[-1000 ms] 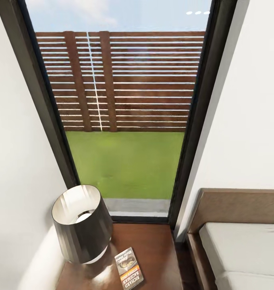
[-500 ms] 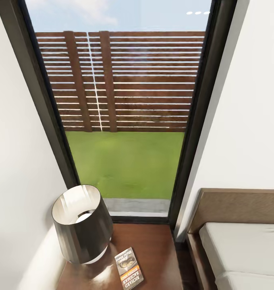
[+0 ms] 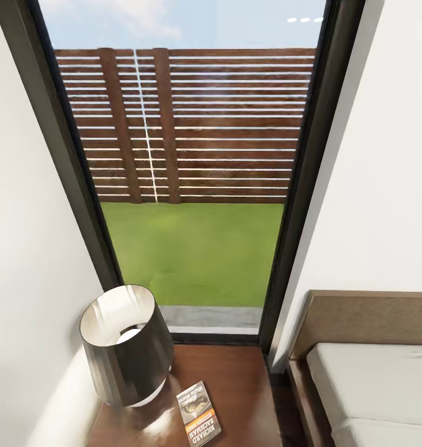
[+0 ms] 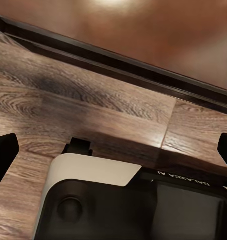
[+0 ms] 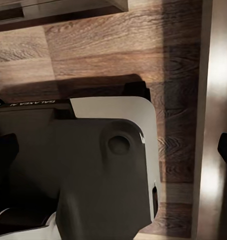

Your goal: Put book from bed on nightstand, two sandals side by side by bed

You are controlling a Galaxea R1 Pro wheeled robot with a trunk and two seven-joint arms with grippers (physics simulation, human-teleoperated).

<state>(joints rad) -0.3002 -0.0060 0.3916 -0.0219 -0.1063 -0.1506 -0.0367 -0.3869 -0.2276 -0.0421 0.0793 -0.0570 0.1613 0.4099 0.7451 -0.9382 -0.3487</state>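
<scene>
The book (image 3: 198, 413), a thin paperback with a dark cover and an orange band, lies flat on the glossy reddish-brown nightstand (image 3: 239, 382), just right of the lamp's base. To the right stands the bed (image 3: 375, 388) with its white mattress and light brown headboard (image 3: 366, 320). The two sandals are out of view. In the left wrist view my left gripper (image 4: 113, 152) is open, its dark fingertips (image 4: 3, 155) wide apart over the plank floor and my own base. My right gripper (image 5: 113, 149) is open too, above my base and the floor.
A lamp (image 3: 125, 344) with a dark drum shade fills the nightstand's left half. Behind it a tall dark-framed window (image 3: 192, 186) looks onto grass and a slatted fence. White walls close in on both sides. A narrow gap separates nightstand and bed frame.
</scene>
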